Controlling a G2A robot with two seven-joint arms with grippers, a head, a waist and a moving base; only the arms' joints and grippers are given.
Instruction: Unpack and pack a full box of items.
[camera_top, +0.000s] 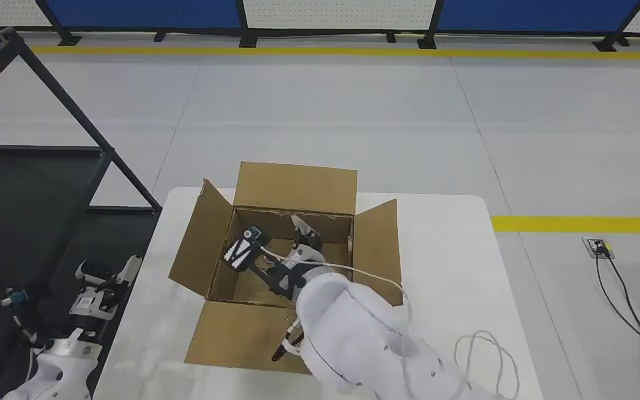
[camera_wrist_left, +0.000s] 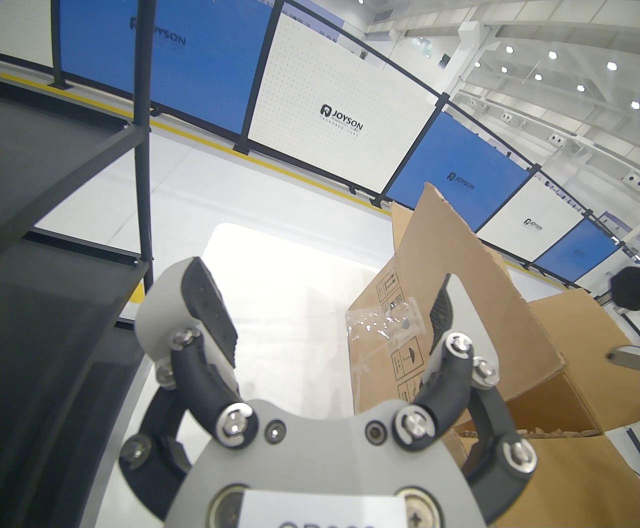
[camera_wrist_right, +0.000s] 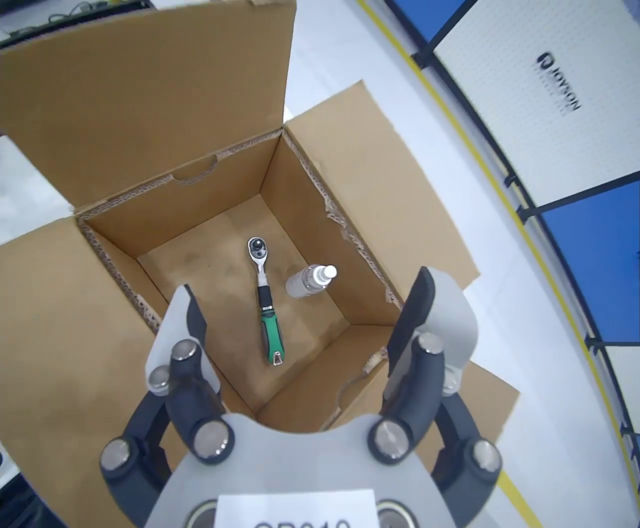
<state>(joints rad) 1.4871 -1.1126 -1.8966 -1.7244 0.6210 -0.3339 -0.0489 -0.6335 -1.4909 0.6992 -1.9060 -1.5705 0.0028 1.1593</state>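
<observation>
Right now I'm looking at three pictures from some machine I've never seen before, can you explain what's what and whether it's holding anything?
This is a two-armed robot working at a white table. One picture looks down from a camera above its arms. The other two come from cameras on its wrists, so each shows that arm's own two-fingered claw up close. On the table stands an open cardboard box with its flaps folded out. The right gripper hangs open over the box, and its camera looks inside. On the box floor are a ratchet wrench with a green handle and, beside it, a small white bottle. The left gripper is outside the box, next to one of its walls, and is also open. Neither gripper holds anything.
</observation>
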